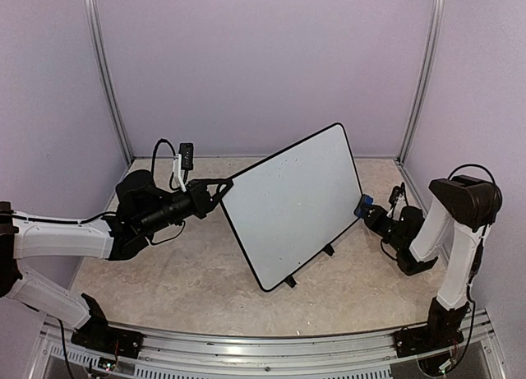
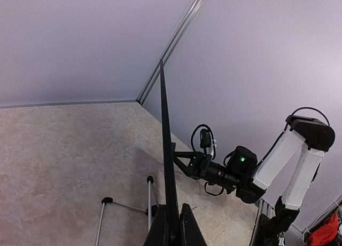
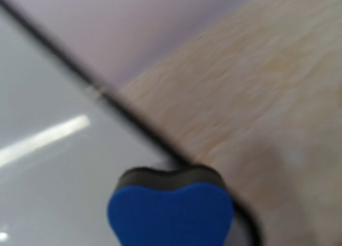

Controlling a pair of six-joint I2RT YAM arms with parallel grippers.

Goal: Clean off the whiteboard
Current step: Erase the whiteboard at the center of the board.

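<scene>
The whiteboard (image 1: 292,202) stands near the middle of the table (image 1: 189,280). It is tilted back on its small black stand feet (image 1: 329,250), with its glossy white face towards the arm bases and its long axis running from low near-left to high far-right.

The left gripper (image 1: 223,186) meets the whiteboard at its top left corner. In the left wrist view the board is seen edge-on as a thin black line (image 2: 164,139) rising from between the two fingers (image 2: 159,231), which are pressed together on that corner.

At the opposite, right edge the right gripper (image 1: 371,210) pinches a blue-and-black eraser (image 1: 363,205). The right wrist view shows the eraser (image 3: 171,211) just over the black rim (image 3: 133,128), with white board face (image 3: 48,166) on one side and bare table (image 3: 256,96) on the other. Whether the eraser touches the board cannot be told.

Bare table lies in front of the whiteboard, towards the arm bases, and to its left under the left arm. Behind the top right corner, the back wall (image 1: 246,67) is near.
</scene>
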